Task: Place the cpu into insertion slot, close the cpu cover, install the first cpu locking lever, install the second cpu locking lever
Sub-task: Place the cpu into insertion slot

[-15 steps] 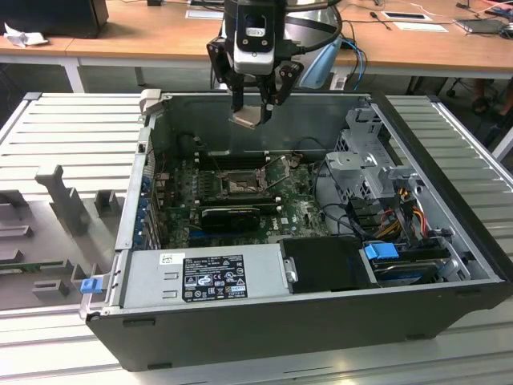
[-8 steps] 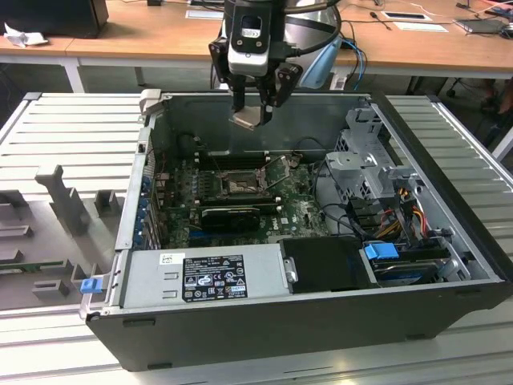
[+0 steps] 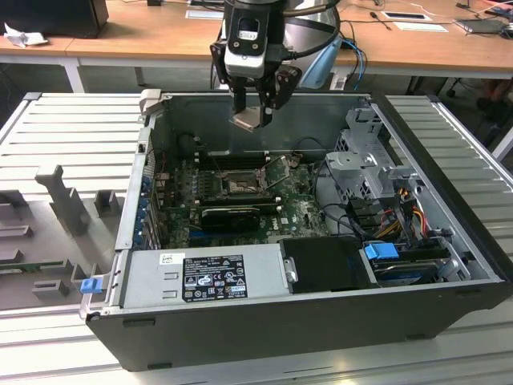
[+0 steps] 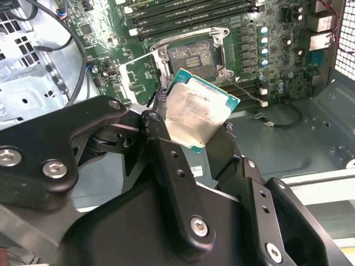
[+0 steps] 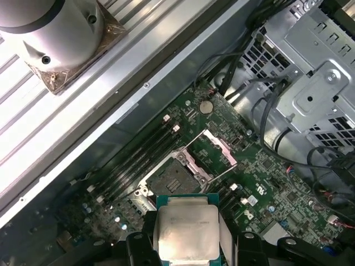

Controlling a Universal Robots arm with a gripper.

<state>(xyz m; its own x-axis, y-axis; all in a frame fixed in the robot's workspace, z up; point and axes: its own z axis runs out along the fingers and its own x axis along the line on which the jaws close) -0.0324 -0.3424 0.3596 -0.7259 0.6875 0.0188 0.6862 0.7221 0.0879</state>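
Cpu (image 4: pixel 197 113) in gripper (image 3: pixel 255 111) above insertion slot (image 5: pixel 172 178)

You have a grey metal table (image 3: pixel 72 120) whose top runs in long raised ribs. The open computer case (image 3: pixel 264 329) lies flat on it, and the ribbed top shows on both sides of the case. Just beside the case, on the exterior view's left, a flat grey plate (image 3: pixel 32 241) with upright grey blocks (image 3: pixel 68 200) rests on the ribs. A small blue piece (image 3: pixel 90 284) sits at the case's near corner there.
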